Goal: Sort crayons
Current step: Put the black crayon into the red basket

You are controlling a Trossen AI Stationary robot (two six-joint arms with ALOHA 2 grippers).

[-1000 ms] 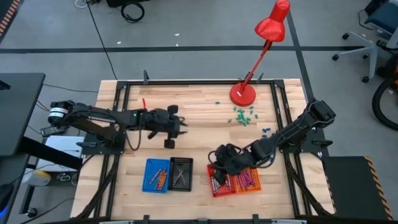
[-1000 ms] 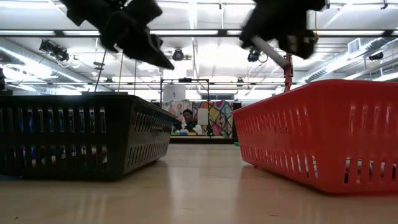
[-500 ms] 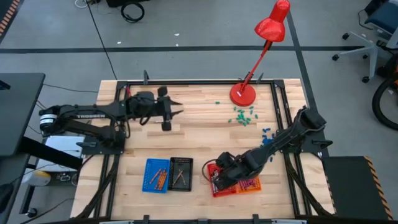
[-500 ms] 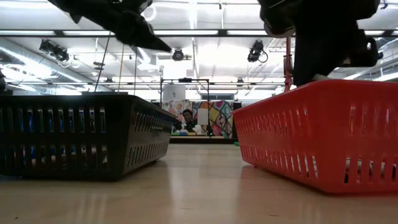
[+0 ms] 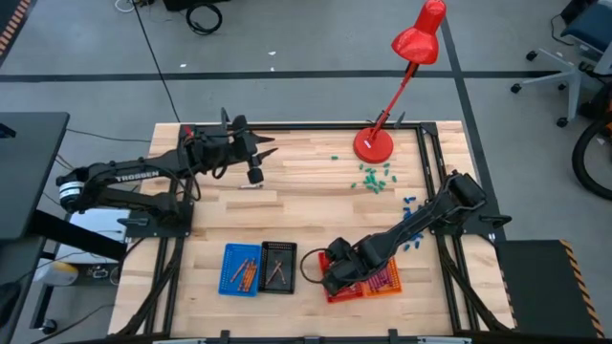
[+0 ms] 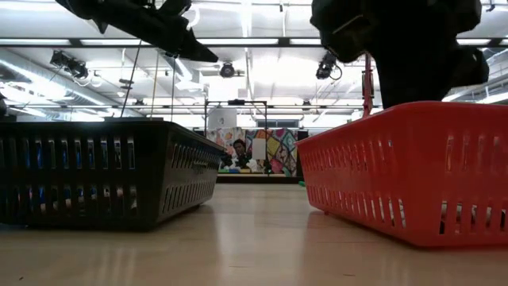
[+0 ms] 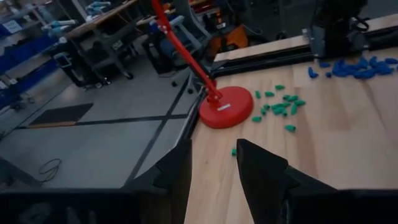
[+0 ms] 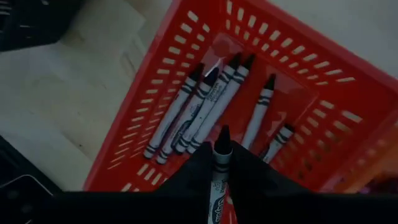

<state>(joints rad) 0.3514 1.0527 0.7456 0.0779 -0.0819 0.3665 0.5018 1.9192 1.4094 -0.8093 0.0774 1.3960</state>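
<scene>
Right gripper, high view: right gripper (image 5: 335, 277) now sits low over the red basket (image 5: 337, 290), having moved toward the table's near edge since a second ago; delivery is close.
Left gripper, high view: left gripper (image 5: 263, 153) has withdrawn toward the far-left corner, away from the blue basket (image 5: 241, 268) and black basket (image 5: 277, 266); it waits.
Low view: right arm's dark bulk now fills the space above the red basket (image 6: 413, 171); earlier it hung higher.
Left wrist view: fingers (image 7: 261, 171) stand apart, empty, facing the red lamp base (image 7: 225, 107) and green bits (image 7: 280, 107).
Right wrist view: fingers (image 8: 245, 171) clamp one grey-white crayon (image 8: 220, 168) above several crayons (image 8: 208, 102) already lying in the red basket (image 8: 155, 93).
</scene>
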